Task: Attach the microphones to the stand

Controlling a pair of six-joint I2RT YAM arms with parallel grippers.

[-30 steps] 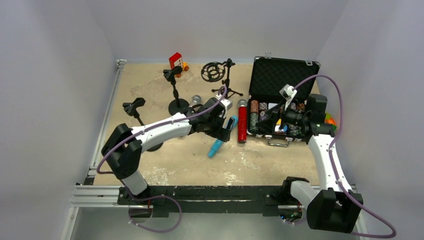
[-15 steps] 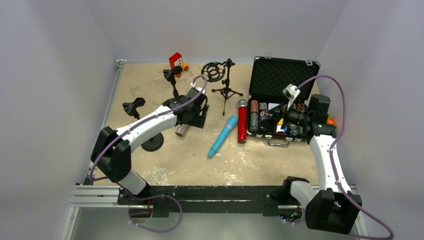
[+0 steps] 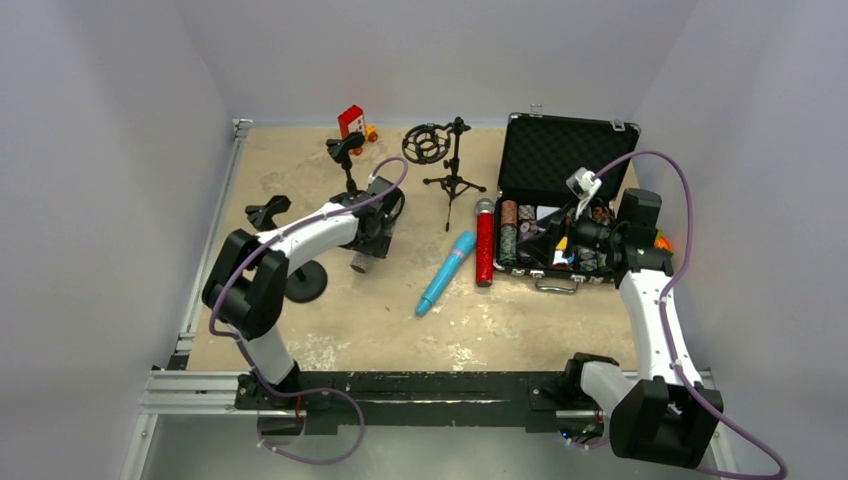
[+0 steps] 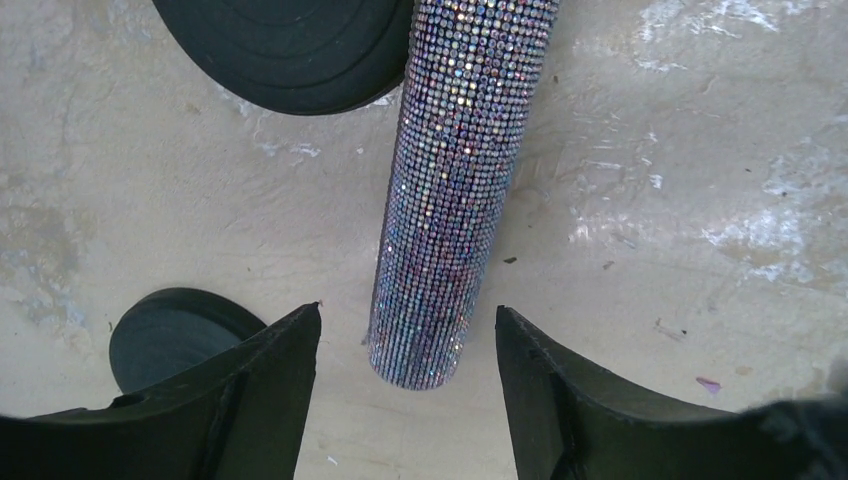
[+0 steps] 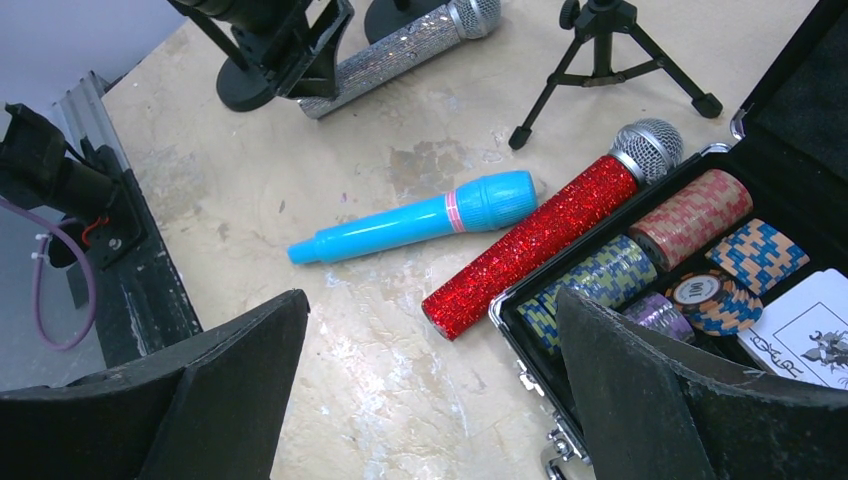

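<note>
Silver-glitter microphone [image 4: 455,200] lies flat on the table [image 4: 650,250], its tail end between the left gripper's [image 4: 408,308] spread jaws, neither finger touching it. Farther on, its body passes a stand's round black base [image 4: 290,50]. The right gripper [image 5: 432,295] hangs wide apart and unladen; beyond it lie the blue microphone [image 5: 420,225] and the red-glitter microphone [image 5: 535,240], the red one just beside the open case [image 5: 800,90].

Left arm [image 3: 300,235] stretched forward, jaws apart and pointing down, right arm [image 3: 650,300] raised, jaws spread wide

bare table [image 4: 680,150] on one side of silver microphone [image 4: 450,200], stand bases [image 4: 290,50] crowding the other
</note>
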